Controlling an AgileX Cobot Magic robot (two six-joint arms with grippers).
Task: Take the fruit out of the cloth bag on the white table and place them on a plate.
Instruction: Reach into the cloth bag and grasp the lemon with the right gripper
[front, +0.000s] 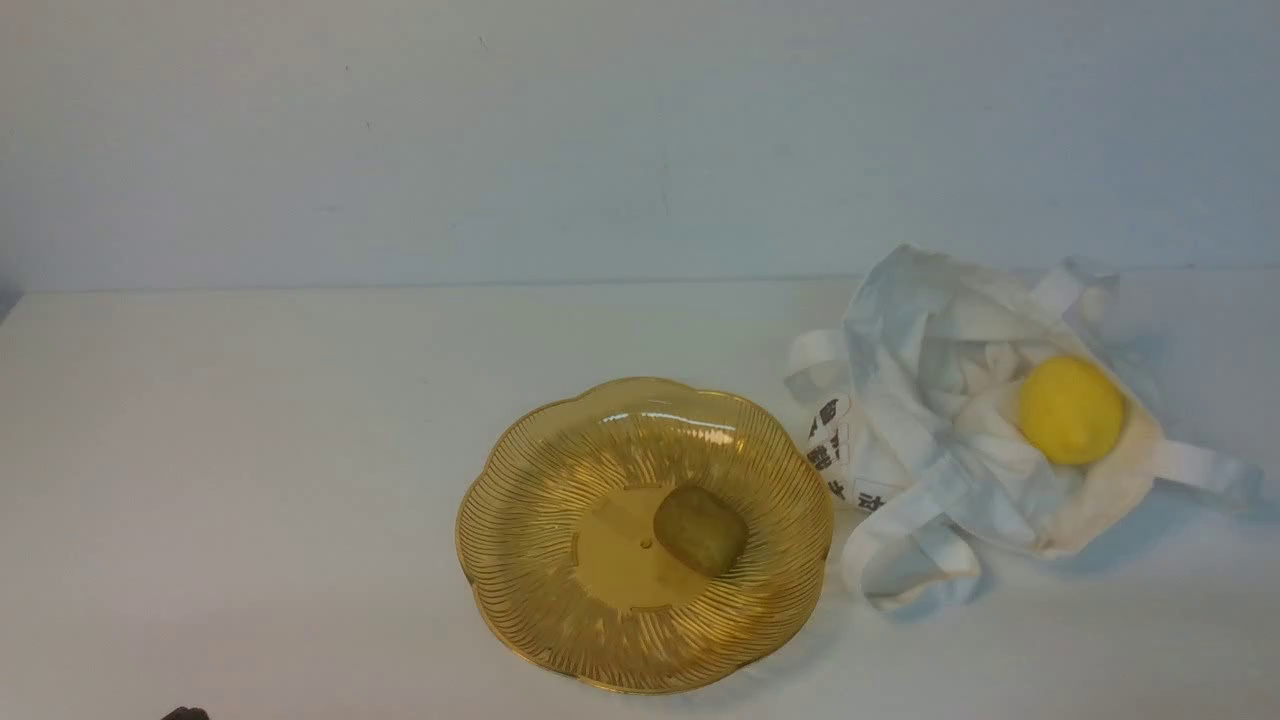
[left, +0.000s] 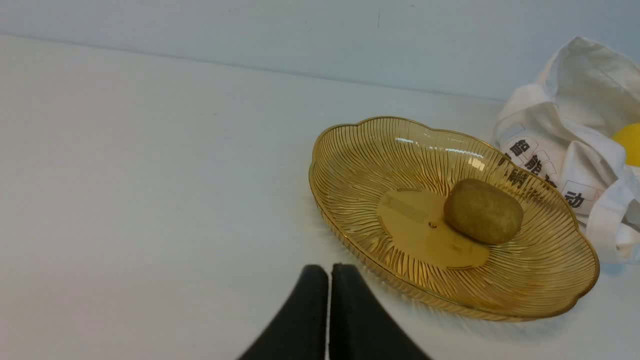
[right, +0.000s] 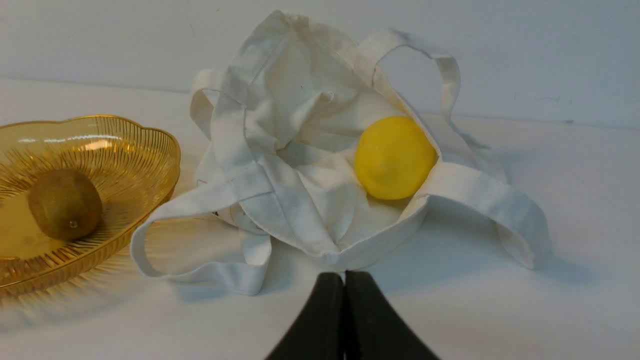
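— Where does your fruit lie?
— Your kiwi (front: 700, 529) rests on the plate (front: 520, 500); your lemon (front: 1071, 410) sits in the cloth bag (front: 900, 440) beside it on the worktop (front: 250, 450).
— Your pincers?
— Left pincer (left: 329, 272) and right pincer (right: 344, 280) are both pressed together, holding nothing

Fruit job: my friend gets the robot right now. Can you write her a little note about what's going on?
Left tool: shut, holding nothing, near the plate.
Right tool: shut, holding nothing, in front of the cloth bag.
Kiwi: lying in the plate, just off its centre.
Lemon: inside the open cloth bag, which lies on the white table to the right of the plate.
Done: kiwi is out and plated.
Left: lift the lemon out of the bag and put it on the plate.
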